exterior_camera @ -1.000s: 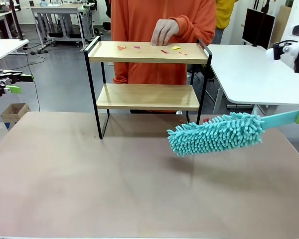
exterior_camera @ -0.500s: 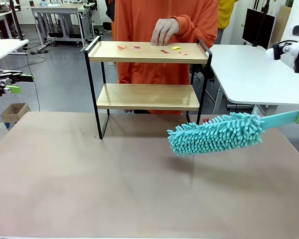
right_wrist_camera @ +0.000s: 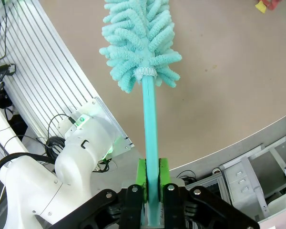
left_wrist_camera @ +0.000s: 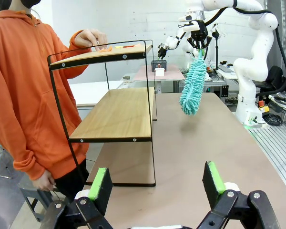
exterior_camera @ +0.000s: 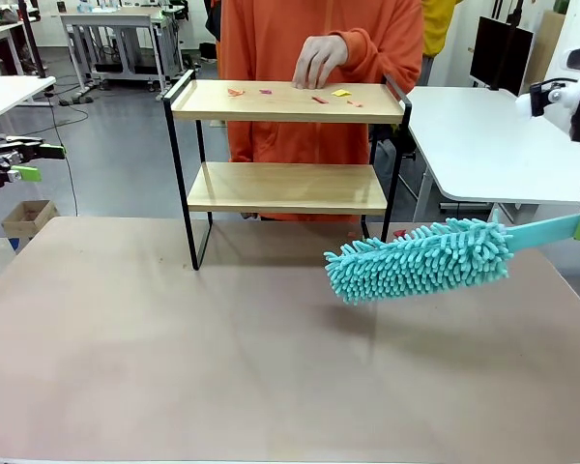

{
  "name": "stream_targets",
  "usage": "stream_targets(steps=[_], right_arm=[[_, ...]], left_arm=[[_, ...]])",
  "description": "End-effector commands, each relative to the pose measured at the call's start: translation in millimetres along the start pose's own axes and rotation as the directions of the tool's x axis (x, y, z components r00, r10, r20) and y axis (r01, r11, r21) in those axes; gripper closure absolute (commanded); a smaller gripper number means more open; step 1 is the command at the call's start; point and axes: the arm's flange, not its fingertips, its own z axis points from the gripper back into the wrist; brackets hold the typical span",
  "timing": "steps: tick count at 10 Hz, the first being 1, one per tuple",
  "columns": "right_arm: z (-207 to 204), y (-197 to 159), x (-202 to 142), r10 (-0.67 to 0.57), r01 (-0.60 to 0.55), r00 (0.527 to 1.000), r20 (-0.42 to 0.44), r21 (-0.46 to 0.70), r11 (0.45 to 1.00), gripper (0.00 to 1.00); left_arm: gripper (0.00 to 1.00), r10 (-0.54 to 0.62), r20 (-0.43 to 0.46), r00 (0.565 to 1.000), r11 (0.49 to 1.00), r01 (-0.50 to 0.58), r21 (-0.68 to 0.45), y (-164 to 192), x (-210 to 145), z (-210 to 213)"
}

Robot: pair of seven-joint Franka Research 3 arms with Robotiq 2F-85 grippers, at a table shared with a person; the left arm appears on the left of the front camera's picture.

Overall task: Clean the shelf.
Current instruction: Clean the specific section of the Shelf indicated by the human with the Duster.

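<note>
Still hovers unmoved, fluffy teal duster [exterior_camera: 420,259] clamped in right pincer [right_wrist_camera: 151,179] near the two-tier wood-and-black-metal shelf [exterior_camera: 280,188] at far side of the bench [exterior_camera: 174,367], left pincer [left_wrist_camera: 157,183] gaping idle; sweeping seemingly not begun.

Wooden shelf [exterior_camera: 271,104] (metal frame [exterior_camera: 180,184])

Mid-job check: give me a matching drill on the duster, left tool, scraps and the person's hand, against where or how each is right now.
Things:
1. duster
2. left tool
3. scraps
4. hand

Place or state:
A. open, holding nothing
B. fingers curled down at the far edge of the shelf's top board
C. handle clamped in the right tool
D. lying scattered on the top board

Pairs: 1-C, 2-A, 3-D, 4-B
</note>
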Motion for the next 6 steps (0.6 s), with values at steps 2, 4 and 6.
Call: stream_targets(steps=[2,4,6], right_arm=[[40,33,-1,-0.023,0.016,0.99,0.137,0.055,0.998,0.87],[77,63,4,0.002,-0.015,0.977,0.213,0.061,0.998,0.87],[119,102,29,-0.069,0.046,0.952,0.297,0.083,0.995,0.87]], left_arm=[[0.0,-0.001,-0.006,1.0,1.0,0.001,-0.001,-2,3,-3],[0.0,-0.001,-0.006,1.0,1.0,0.001,-0.001,-2,3,-3],[0.0,-0.001,-0.006,1.0,1.0,0.001,-0.001,-2,3,-3]])
